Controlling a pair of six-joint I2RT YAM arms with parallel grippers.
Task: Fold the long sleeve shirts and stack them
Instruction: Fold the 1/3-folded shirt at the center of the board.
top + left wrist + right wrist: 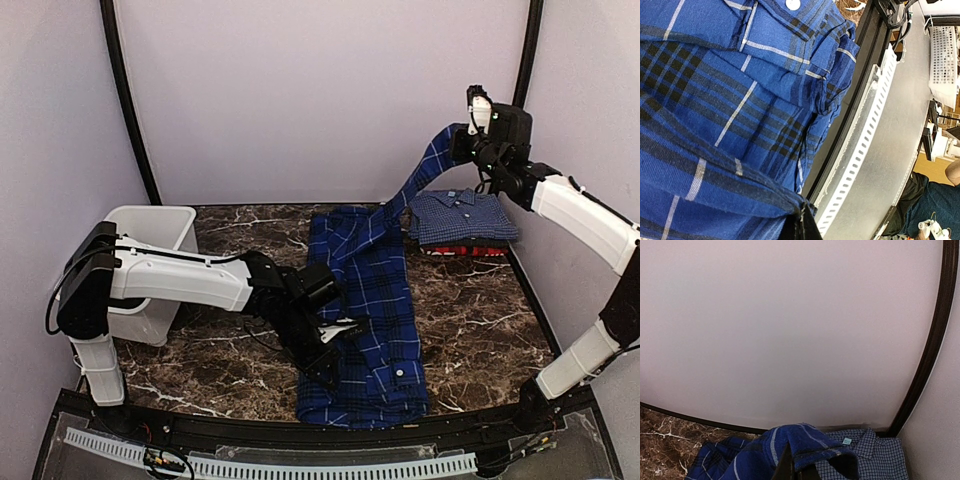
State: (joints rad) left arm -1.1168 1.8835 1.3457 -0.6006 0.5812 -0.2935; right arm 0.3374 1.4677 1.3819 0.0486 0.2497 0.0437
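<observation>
Across the middle of the marble table (480, 320) the deep-blue plaid shirt (370, 340) lies lengthwise, its near end reaching the table's front edge, with 1 sleeve (425, 175) drawn up taut and slanting toward the far right. The cuff of that sleeve is pinched in the right gripper (466, 140), raised high above the 2 folded shirts in the far right corner, where the fine-check shirt (462, 215) rests on the red shirt (462, 250). The left gripper (340, 330) is clamped on the left edge of the shirt body, a little above the table. The step in hand looks like folding the sleeve in over the body. To do it well, the right arm should carry the cuff down and leftward without brushing the finished stack, lay it flat along the body, and let go only once the cloth rests. A firm left hold should stop the body from dragging or bunching. A white bin (150, 240) stands well apart at the left.
</observation>
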